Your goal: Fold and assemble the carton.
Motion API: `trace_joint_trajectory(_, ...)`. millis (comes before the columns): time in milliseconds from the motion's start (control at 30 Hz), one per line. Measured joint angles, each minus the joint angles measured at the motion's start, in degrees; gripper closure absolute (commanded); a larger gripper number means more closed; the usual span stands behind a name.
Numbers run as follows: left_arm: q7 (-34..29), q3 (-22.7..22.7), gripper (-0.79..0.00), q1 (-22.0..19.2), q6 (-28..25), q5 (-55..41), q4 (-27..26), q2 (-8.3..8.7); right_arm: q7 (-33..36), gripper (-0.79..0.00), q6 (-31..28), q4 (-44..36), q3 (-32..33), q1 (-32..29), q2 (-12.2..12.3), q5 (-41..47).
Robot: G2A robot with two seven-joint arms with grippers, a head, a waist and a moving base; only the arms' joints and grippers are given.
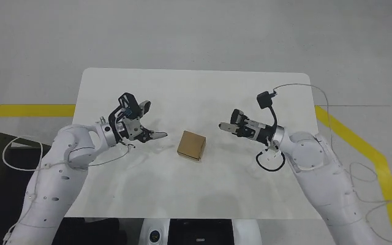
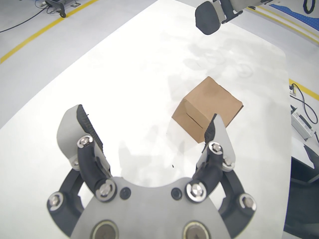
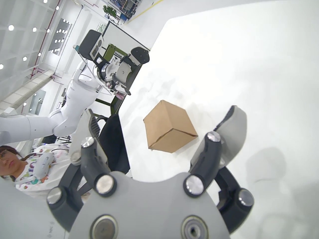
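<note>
A small brown carton [image 1: 192, 145] stands closed as a cube in the middle of the white table [image 1: 196, 86]. The left wrist view shows the carton [image 2: 208, 109] with a slit in one side, and the right wrist view shows the carton [image 3: 168, 126] with folded seams. My left gripper [image 1: 151, 121] is open to the carton's left, a short way off. My left gripper [image 2: 147, 119] holds nothing between its fingers. My right gripper [image 1: 229, 120] is open to the carton's right, also apart from it. My right gripper [image 3: 162, 128] is empty too.
The table's white surface is bare around the carton. Yellow floor tape [image 1: 37, 110] runs past both table sides. A cable [image 1: 294, 86] loops over the right arm near the table's far right corner.
</note>
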Motion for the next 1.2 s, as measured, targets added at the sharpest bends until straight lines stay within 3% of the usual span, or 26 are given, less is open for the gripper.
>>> trace_joint_trajectory(367,-4.0,-4.6,-0.785,-3.9,0.5,-6.7,4.6,0.82,-9.1,-0.785,-4.2,1.1,7.3,0.4,1.1,-15.5)
trace_joint_trajectory(800,-9.3,-3.5,-0.785,-13.8,-1.5,-11.0,12.9,1.27,-14.5,-0.785,-8.9,5.5,10.1,8.1,1.9,-32.5)
trace_joint_trajectory(1200,-9.6,-0.7,-0.785,-19.1,-2.2,-11.7,16.8,1.13,-15.9,-0.785,-9.7,8.7,10.4,13.4,2.3,-38.4)
